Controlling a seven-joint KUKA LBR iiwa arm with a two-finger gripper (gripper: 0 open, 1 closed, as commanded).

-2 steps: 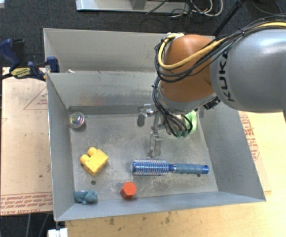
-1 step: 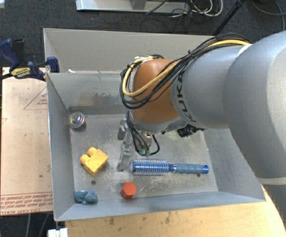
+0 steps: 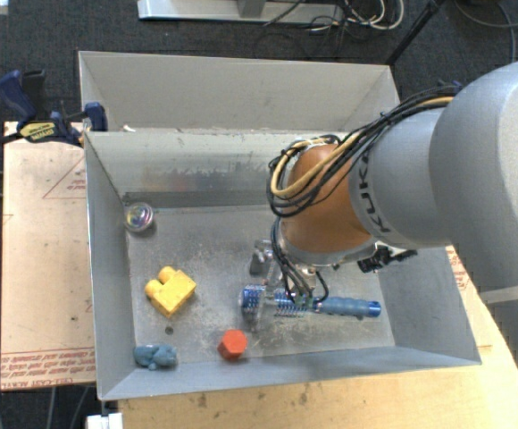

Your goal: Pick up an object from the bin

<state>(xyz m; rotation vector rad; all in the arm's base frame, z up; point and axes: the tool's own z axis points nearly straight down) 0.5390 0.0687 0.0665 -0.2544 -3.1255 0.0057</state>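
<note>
Just above the bristly blue plastic brush [image 3: 346, 308], the gripper [image 3: 282, 291], grip state indiscernible.

Robot arm [image 3: 482, 159]: big smooth pale-grey tube w/ black "KUKA" lettering. Wrist has a rounded orange cover [image 3: 321, 208], black & yellow cables [image 3: 281, 172] looped over it; thin wires [image 3: 299, 284] + small grey metal gripper [image 3: 279, 291] below.

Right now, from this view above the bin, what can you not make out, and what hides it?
- Blue brush: in the camera view the gripper covers part of its bristle end.
- Bin floor behind the gripper: hidden by the arm's orange cover.
- Blue-grey lump at the front left corner: too small to name its kind.
</note>
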